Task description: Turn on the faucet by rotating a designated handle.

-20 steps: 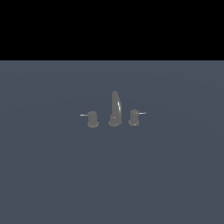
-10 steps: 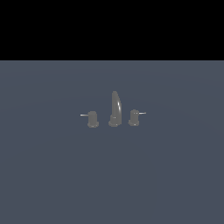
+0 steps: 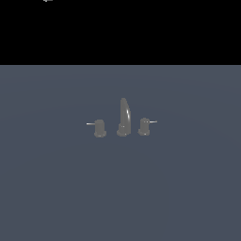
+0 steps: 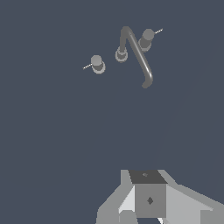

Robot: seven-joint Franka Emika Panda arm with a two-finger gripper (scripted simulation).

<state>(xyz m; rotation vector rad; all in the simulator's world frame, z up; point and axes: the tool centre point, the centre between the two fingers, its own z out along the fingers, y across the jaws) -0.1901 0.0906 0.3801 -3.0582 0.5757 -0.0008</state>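
The faucet stands on the flat grey surface [image 3: 120, 188]: a tall curved spout [image 3: 124, 117] between two squat knobs. The handle [image 3: 99, 128] is the knob on the exterior view's left, with its thin pale lever jutting left. The twin knob [image 3: 144, 126] has its lever jutting right. The wrist view shows the handle [image 4: 97, 64], the spout [image 4: 136, 52] and the twin knob [image 4: 146, 39] from above, far off. Only part of my gripper [image 4: 148, 214] shows, at the edge of the wrist view and well away from the faucet. Its fingertips are in view; the rest is cut off by the frame.
The grey surface runs wide around the faucet on all sides. A tiny pale speck [image 3: 46, 1] shows at the top edge of the exterior view against the black background.
The faucet, its knobs and levers have not moved. A tiny pale speck now shows at the exterior view's top edge.
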